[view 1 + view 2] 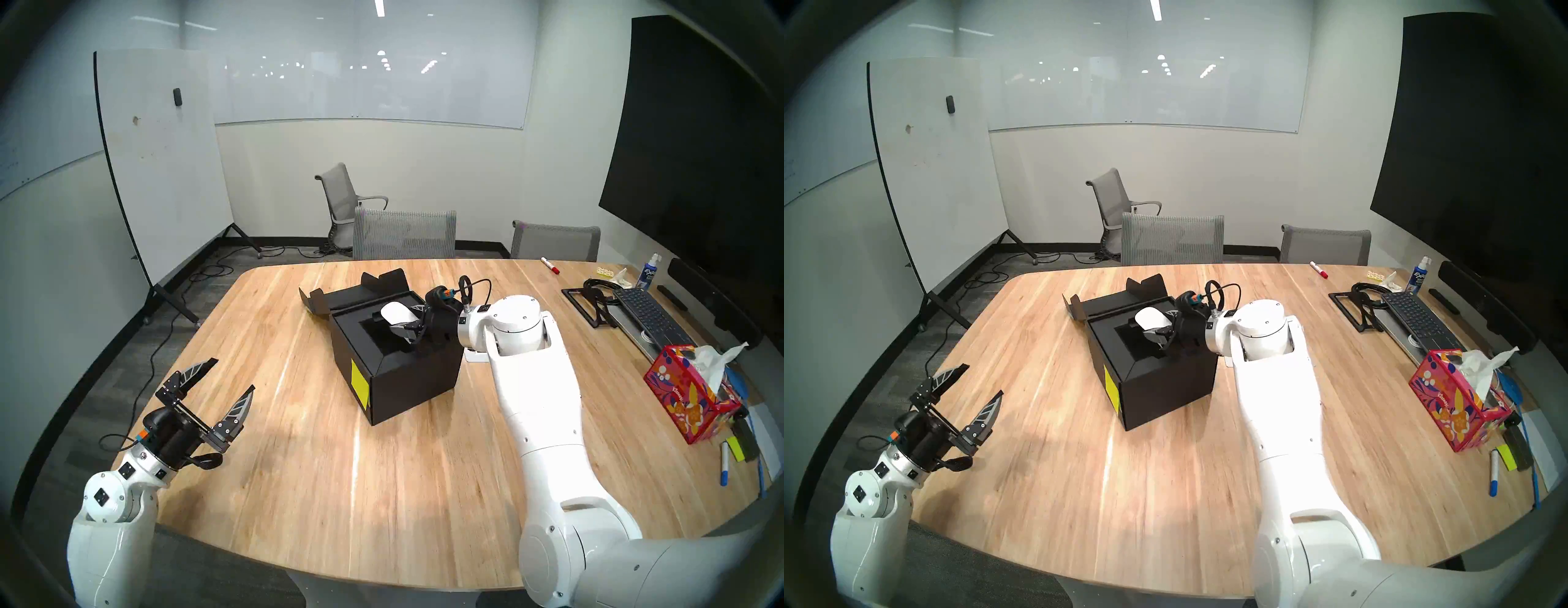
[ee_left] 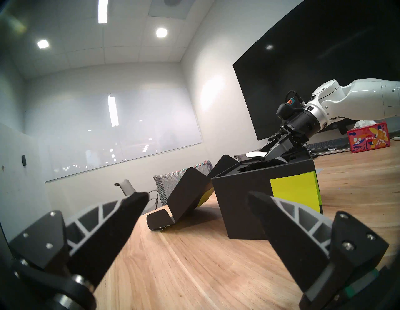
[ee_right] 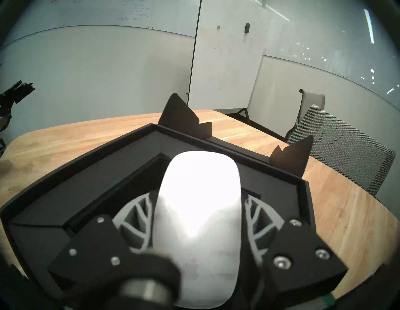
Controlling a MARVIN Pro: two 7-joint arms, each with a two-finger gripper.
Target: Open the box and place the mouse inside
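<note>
Right wrist view shows the right gripper closed partway on the mouse, one ribbed finger pressed against each long side, the white shell sticking out ahead of the fingertips. Directly below the gripper lies the open top of the box, with the recessed well of its black insert under the mouse's front end. Beyond the gripper, the box's flap lid lies folded back onto the table. A yellow sticky note marks the box's side wall. Far to the side, the left gripper hangs above the table edge, fingers spread wide, holding nothing.
</note>
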